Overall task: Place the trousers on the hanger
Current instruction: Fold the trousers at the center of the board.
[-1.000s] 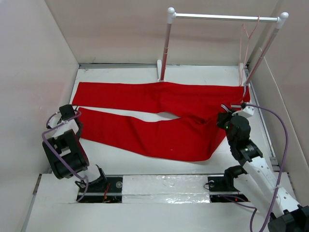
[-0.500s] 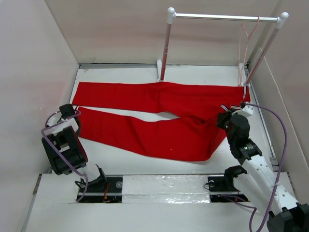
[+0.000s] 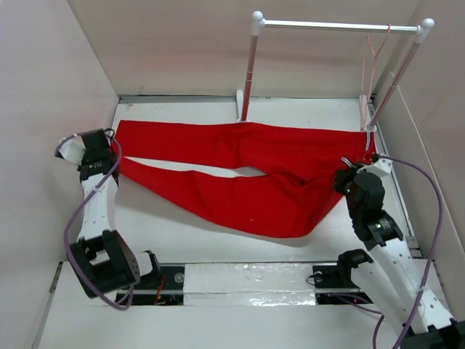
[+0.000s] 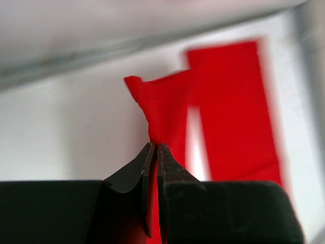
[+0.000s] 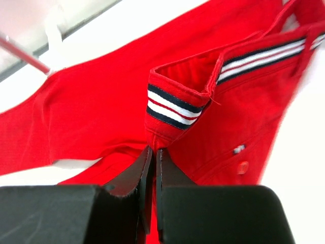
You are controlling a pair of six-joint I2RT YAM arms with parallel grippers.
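Table [image 3: 182, 240], from above: red trousers [image 3: 247, 182] lie flat, 2 legs pointing left; pink hanger [image 3: 373, 58] hangs on the rack [image 3: 334, 26], far right.
Left wrist: left gripper [image 4: 155, 147] pinched shut on a leg cuff [image 4: 157, 101].
Right wrist: right gripper [image 5: 152, 151] clamped on the striped waistband [image 5: 172, 107].
Risk: shallow pinches may slip as cloth weight loads them.

Bright red trousers [image 3: 247, 182] lie spread on the white table [image 3: 182, 233], 2 legs stretched left, near leg's cuff pinched up at far left, striped waistband bunched and raised at right; pale pink wire hanger [image 3: 368, 73] hangs from the rack bar [image 3: 338, 26], right end.
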